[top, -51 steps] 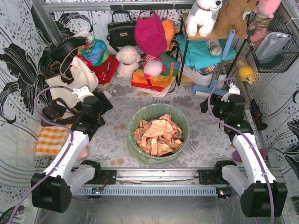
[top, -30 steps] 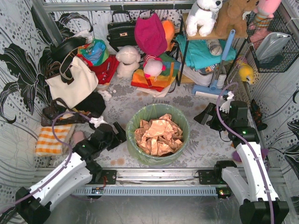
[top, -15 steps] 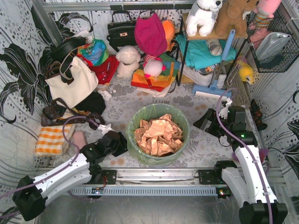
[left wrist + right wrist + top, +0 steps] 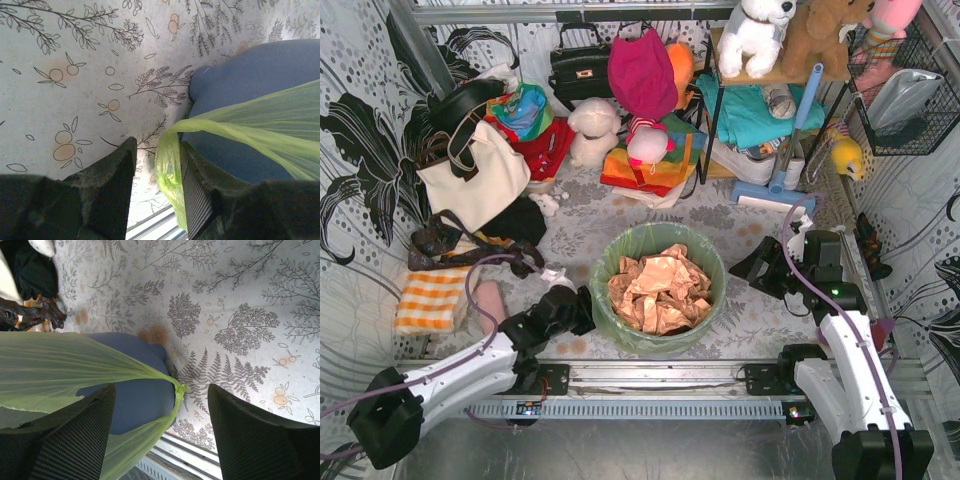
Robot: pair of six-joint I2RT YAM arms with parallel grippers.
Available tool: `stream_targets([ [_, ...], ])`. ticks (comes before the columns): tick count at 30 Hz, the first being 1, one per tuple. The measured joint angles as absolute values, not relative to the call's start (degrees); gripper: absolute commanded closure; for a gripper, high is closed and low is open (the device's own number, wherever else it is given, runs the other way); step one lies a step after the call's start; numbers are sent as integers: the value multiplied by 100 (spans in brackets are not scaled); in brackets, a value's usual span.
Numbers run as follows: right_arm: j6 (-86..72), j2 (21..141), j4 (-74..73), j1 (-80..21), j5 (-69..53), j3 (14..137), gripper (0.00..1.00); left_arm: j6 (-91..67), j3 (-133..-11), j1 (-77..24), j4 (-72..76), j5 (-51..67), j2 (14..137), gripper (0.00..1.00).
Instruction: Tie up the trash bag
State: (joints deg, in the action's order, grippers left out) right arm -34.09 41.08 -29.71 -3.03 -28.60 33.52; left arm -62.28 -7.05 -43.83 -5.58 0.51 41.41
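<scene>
We find the trash bag (image 4: 705, 262) lining the round blue-grey bin (image 4: 250, 65) in the middle of the patterned table (image 4: 760, 320), just beyond the rail between the two arm bases; its lime-green rim is folded out over the bin's edge, and crumpled tan paper (image 4: 658, 288) fills it to the top. The left gripper (image 4: 582, 310) lies low against the bin's left side; from its wrist camera we see a bunched handle strip (image 4: 167, 165) hanging between the two fingers, lying against the right-hand one (image 4: 197, 185) while a strip of table shows between the plastic and the other finger, so the jaws stand part-way apart and are not yet pinching the plastic. The right gripper (image 4: 748, 270) sits at the bin's right side, a little apart from it in the overhead view; its wrist camera shows its fingers spread wide, with the gathered tip of the other handle strip (image 4: 125, 367) lying in the gap between them and touching neither (the plastic fans out from that tip across the bin wall). Behind the bin we note a white tote bag (image 4: 470, 180), and to the left an orange checked cloth (image 4: 430, 300).
</scene>
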Motion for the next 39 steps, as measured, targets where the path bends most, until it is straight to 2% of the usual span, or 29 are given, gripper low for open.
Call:
stream_targets([
  [3,-3409,4165,-3028,-303,-2954,3428,30,-6217,-801,-4386,-825,-14,4027,49],
  [5,-3404,4241,-3260,-301,-2923,3730,35,-6222,-1120,-4386,-1428,-257,3922,45],
  [14,-3183,4890,-4178,-301,-2961,5946,32,-5951,-3806,-4386,-3739,-1481,4038,42],
  [19,-2836,5319,-4984,-303,-2969,7008,37,-5568,-5238,-4386,-4654,-1774,4357,43],
  [25,-2598,5507,-5649,-377,-3065,7651,41,-5033,-6508,-4386,-5468,-1675,4759,43],
  [28,-2600,5535,-5822,-799,-2995,7725,42,-4762,-6995,-4386,-5798,-1459,4877,43],
  [35,-2967,6062,-5894,-2875,-2340,7822,47,-4224,-7502,-4386,-6093,-545,4945,44],
  [39,-3129,6337,-5896,-3238,-2027,7837,53,-4038,-7345,-4386,-6121,-165,4989,45],
])
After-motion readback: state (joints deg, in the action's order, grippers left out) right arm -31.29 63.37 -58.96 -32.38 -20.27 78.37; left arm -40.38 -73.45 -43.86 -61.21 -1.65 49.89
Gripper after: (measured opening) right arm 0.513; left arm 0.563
